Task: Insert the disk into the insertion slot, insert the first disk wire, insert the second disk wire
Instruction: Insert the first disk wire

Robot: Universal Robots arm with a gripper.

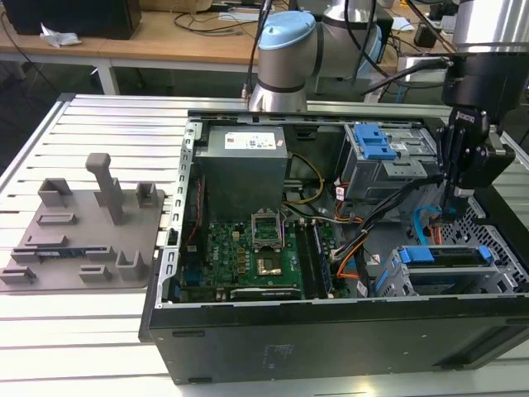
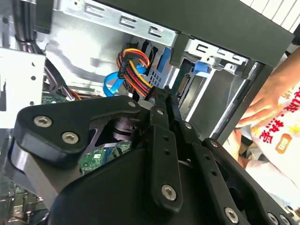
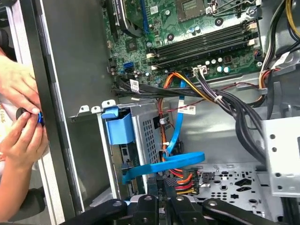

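Note:
In the exterior view the disk (image 1: 446, 258), in its blue carrier, lies inside the insertion slot (image 1: 395, 281), a low grey cage at the case's front right corner. My gripper (image 1: 455, 207) hangs just behind the slot. In the second wrist view its fingers (image 2: 161, 101) are pressed together on the connector of a disk wire (image 2: 136, 63), a bundle of red, yellow, orange and black strands, close to the disk's rear end (image 2: 185, 84). A flat blue disk wire (image 3: 164, 166) loops loose beside the carrier's blue tab (image 3: 119, 129). The gripper (image 3: 159, 185) shows in the first wrist view with the coloured wire (image 3: 183, 178) at its tips.
A taller grey bay with a blue lever (image 1: 376, 145) stands behind the slot. The motherboard (image 1: 260, 248) and power supply (image 1: 244, 161) take up the case's left half. A person's hands (image 3: 18, 117) hold a small object just outside the case wall. A grey fixture plate (image 1: 83, 236) lies on the table.

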